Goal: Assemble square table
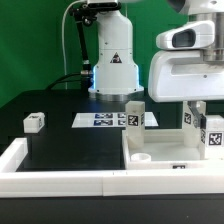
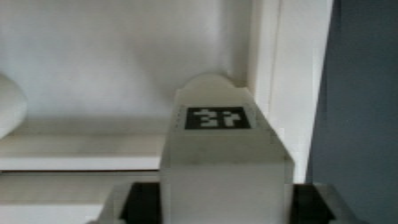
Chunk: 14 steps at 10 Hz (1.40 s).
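The square table's white tray-like slab (image 1: 160, 165) lies at the exterior view's lower right, hollow side up. My gripper (image 1: 196, 110) hangs over its near right part. In the wrist view a white leg (image 2: 222, 140) with a black-and-white tag fills the gap between the jaws, and the dark fingers (image 2: 139, 205) press against both of its sides. The slab's inner face (image 2: 125, 60) and raised rim (image 2: 267, 60) lie beyond the leg. Other tagged legs stand at the slab's far edge (image 1: 135, 115), and one lies on the black table at the left (image 1: 33, 122).
The marker board (image 1: 103, 120) lies flat on the black table in front of the robot's base (image 1: 113, 70). A long white rim (image 1: 60, 180) borders the table at the front. A round boss (image 1: 140, 157) rises from the slab's near left corner.
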### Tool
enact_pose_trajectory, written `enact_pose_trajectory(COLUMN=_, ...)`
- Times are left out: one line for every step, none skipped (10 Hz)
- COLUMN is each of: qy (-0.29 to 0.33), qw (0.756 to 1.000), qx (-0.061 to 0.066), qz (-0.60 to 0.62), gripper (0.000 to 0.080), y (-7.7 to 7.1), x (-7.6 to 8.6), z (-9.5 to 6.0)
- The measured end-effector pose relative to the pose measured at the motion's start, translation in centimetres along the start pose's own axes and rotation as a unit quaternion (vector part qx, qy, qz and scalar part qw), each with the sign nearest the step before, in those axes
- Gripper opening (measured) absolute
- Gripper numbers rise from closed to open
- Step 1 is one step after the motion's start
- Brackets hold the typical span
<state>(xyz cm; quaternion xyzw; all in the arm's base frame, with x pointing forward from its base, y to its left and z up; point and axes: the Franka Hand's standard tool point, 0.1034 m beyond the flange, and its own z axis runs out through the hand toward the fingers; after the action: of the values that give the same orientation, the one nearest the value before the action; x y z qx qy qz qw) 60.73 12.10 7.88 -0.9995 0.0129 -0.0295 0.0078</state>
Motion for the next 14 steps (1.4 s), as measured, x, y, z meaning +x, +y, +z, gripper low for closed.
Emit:
enact_pose_trajectory(qy=0.001, qw=0.998, qx=0.001, qz=0.059, gripper=0.0291, y=0.02, x=0.0, z=0.02)
enact_pose_trajectory(qy=0.002, qw=0.99, qx=0.001, qz=0.14, gripper=0.0291, y=0.1, x=0.02, z=0.04)
enact_pose_trajectory(qy=0.002, qw=0.98, qx=0.0, qz=0.201, gripper=0.0291, y=0.18, x=0.05, z=0.05)
enact_pose_trajectory(qy=0.002, qw=0.97, qx=0.0, qz=0.243, gripper=0.0291, y=0.22, x=0.09, z=0.06)
enact_pose_trajectory(qy=0.002, qw=0.951, qx=0.0, qz=0.309, gripper=0.0291, y=0.31, x=0.1, z=0.06)
enact_pose_trajectory(qy=0.002, qw=0.937, qx=0.001, qz=0.349, gripper=0.0291, y=0.36, x=0.11, z=0.06)
enact_pose_trajectory(qy=0.002, qw=0.923, qx=0.001, qz=0.384, gripper=0.0291, y=0.35, x=0.1, z=0.06)
enact_pose_trajectory(qy=0.001, qw=0.889, qx=0.001, qz=0.459, gripper=0.0292, y=0.4, x=0.04, z=0.07)
enact_pose_trajectory(qy=0.002, qw=0.849, qx=-0.001, qz=0.528, gripper=0.0292, y=0.42, x=-0.02, z=0.06)
enact_pose_trajectory(qy=0.003, qw=0.836, qx=-0.003, qz=0.548, gripper=0.0292, y=0.45, x=-0.03, z=0.05)
enact_pose_trajectory(qy=0.002, qw=0.817, qx=-0.002, qz=0.577, gripper=0.0292, y=0.49, x=-0.02, z=0.05)
enact_pose_trajectory(qy=0.001, qw=0.797, qx=-0.002, qz=0.604, gripper=0.0292, y=0.5, x=-0.02, z=0.05)
enact_pose_trajectory(qy=0.0, qw=0.778, qx=0.0, qz=0.628, gripper=0.0292, y=0.48, x=-0.02, z=0.05)
enact_pose_trajectory(qy=-0.001, qw=0.772, qx=0.001, qz=0.636, gripper=0.0372, y=0.37, x=-0.04, z=0.05)
